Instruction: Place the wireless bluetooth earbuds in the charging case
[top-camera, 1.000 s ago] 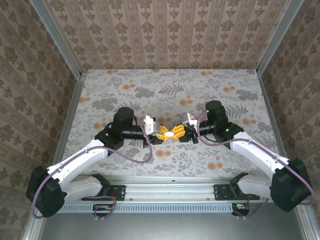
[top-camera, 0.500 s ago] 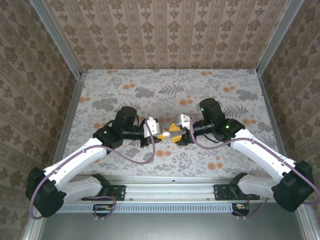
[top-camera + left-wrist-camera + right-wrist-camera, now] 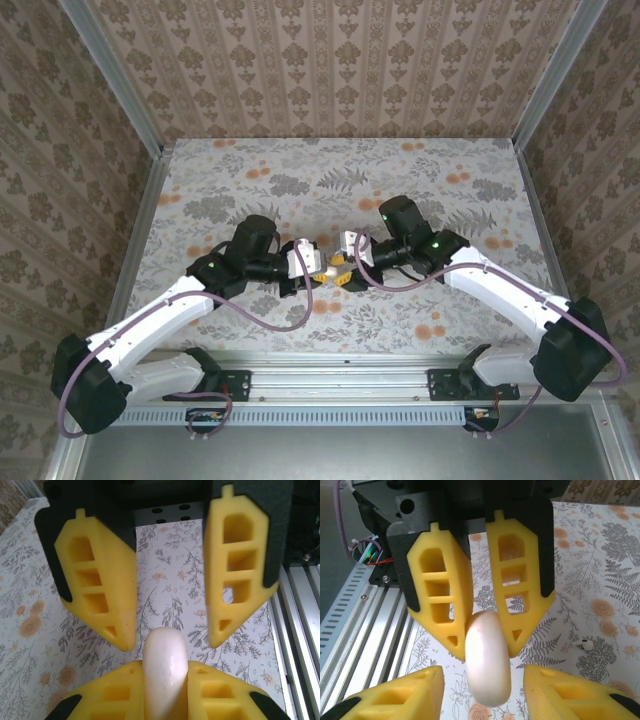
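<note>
Your left hand [image 3: 165,690] clamps the white case [image 3: 487,655] above the middle of the bench [image 3: 600,570]. Your right hand [image 3: 484,675] stands open, with gaps either side of the case's tip. One earbud [image 3: 583,643] lies on bare bench nearby.

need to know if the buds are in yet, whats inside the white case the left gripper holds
Nothing inside shows: the charging case, clamped in the left gripper, presents only smooth white shell, so its contents are hidden. One earbud lies on the table, outside it.

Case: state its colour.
The case is glossy white, best seen in the right wrist view.
</note>
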{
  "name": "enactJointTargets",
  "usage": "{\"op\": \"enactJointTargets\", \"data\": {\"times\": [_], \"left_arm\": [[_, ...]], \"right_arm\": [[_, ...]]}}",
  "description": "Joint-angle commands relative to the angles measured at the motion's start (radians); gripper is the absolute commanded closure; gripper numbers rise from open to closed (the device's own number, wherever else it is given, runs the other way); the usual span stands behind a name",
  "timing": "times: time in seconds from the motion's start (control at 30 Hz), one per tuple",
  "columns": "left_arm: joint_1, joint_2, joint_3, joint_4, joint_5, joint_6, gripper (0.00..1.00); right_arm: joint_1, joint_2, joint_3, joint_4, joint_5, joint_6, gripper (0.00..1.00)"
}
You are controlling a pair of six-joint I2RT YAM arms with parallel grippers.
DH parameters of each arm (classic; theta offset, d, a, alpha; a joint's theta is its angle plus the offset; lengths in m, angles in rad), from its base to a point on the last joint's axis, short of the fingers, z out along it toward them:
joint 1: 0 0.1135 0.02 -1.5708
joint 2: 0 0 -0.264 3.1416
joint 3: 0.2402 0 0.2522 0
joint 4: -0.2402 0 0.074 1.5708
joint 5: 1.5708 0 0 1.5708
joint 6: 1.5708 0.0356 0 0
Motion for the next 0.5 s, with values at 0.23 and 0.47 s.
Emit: {"op": "enactJointTargets", "data": {"times": [0.23, 0.47], "left_arm": [[-0.007, -0.028, 0.030, 0.009, 0.005, 0.006, 0.84], [0.017, -0.084, -0.060, 0.140, 0.008, -0.044, 0.52]], "right_arm": [[0.008, 0.043, 0.051, -0.036, -0.032, -0.054, 0.78], [-0.016, 0.002, 0.005, 0.021, -0.075, -0.034, 0.84]]}}
